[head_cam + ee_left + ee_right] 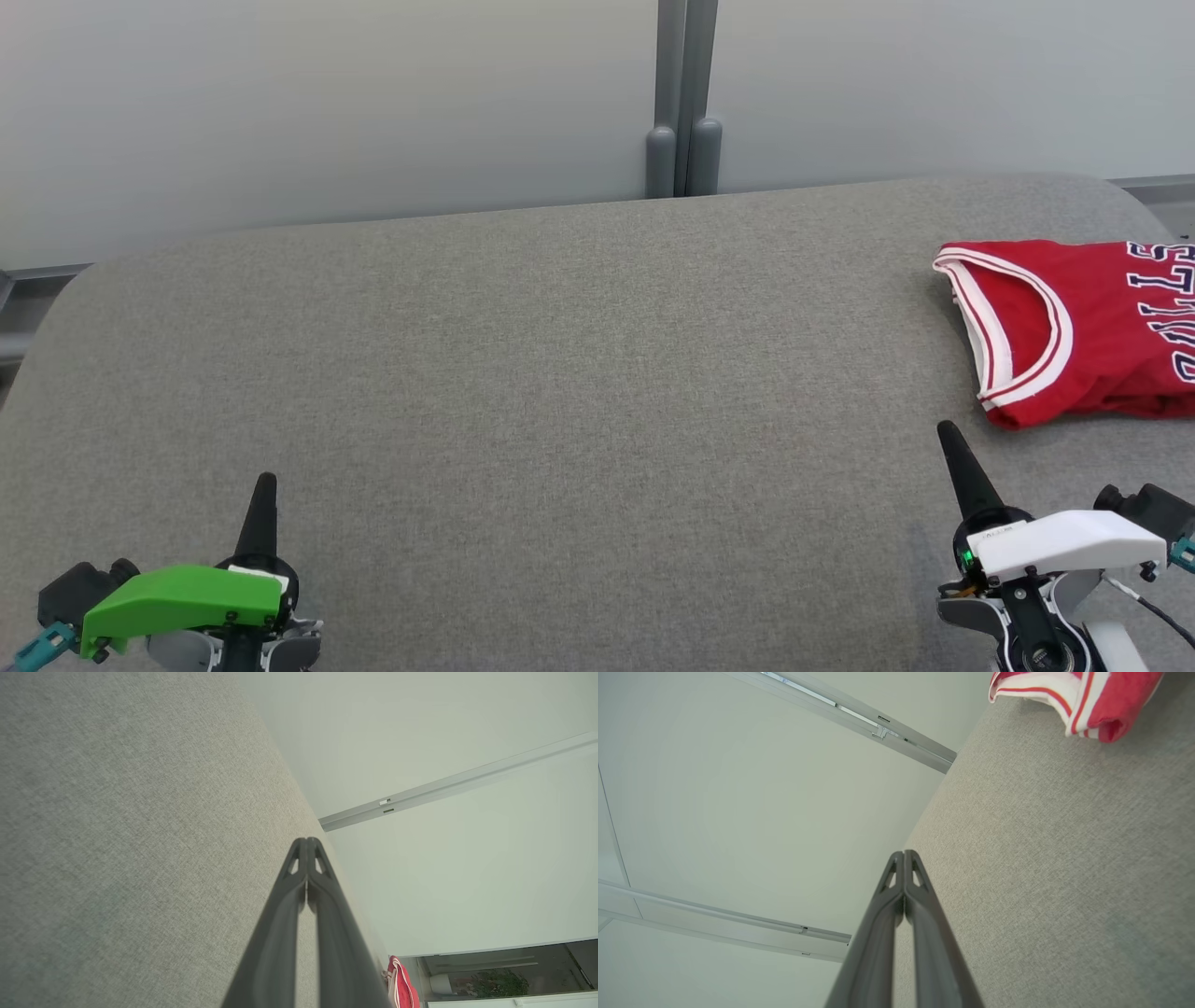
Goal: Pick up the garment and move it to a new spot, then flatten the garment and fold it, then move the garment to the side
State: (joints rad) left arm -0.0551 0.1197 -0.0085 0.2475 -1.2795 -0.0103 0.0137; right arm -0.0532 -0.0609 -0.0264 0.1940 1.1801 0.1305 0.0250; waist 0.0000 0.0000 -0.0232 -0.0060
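Counter (523,373) first, since it's the biggest thing here: grey cloth top, rounded far corners, pale wall panels behind it.

The jersey (1102,327) is found at the far right of the counter, cut off by the head view's right edge, so its full length can't be told. It's red with white trim. The trimmed opening is turned left, toward the counter's middle, and the lettering is laid sideways with the letter tops to the left. So the collar end is judged to point left, with the long axis running left to right across the counter. The near edge looks bunched or doubled over. It could be a folded jersey already set to the side, or one lying there waiting to be picked up. That can't be settled from this.

The right pincer (950,434) is held just short of the jersey, which lies ahead of it and a bit to the right. The jersey's trimmed corner (1111,700) is also seen up top in the right wrist view. The left pincer (266,481) is parked well apart, on the other side. Any reach for the jersey would be far shorter from the right.

Both pincers are pressed together at the tips, with nothing held ( (306,841), (903,853)).
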